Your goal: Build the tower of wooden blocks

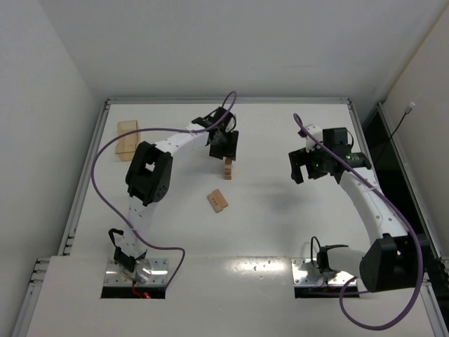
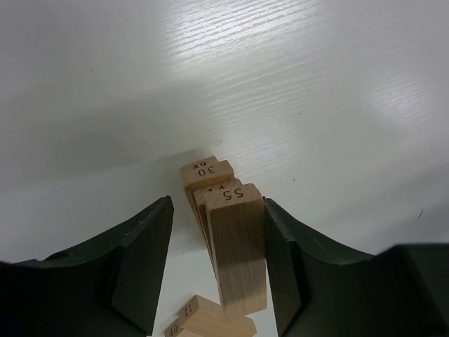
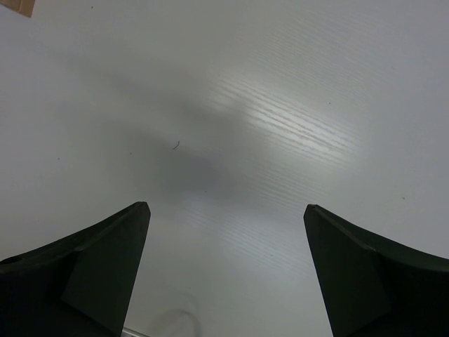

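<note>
Well apart, pale box (image 1: 128,138) and tower (image 1: 227,167).

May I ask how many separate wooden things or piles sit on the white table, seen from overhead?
3: the pale wooden box at the far left; the slim light-tan wood block tower under the left hand; loose light-tan wooden bars just nearer. The arms may hide others.
</note>
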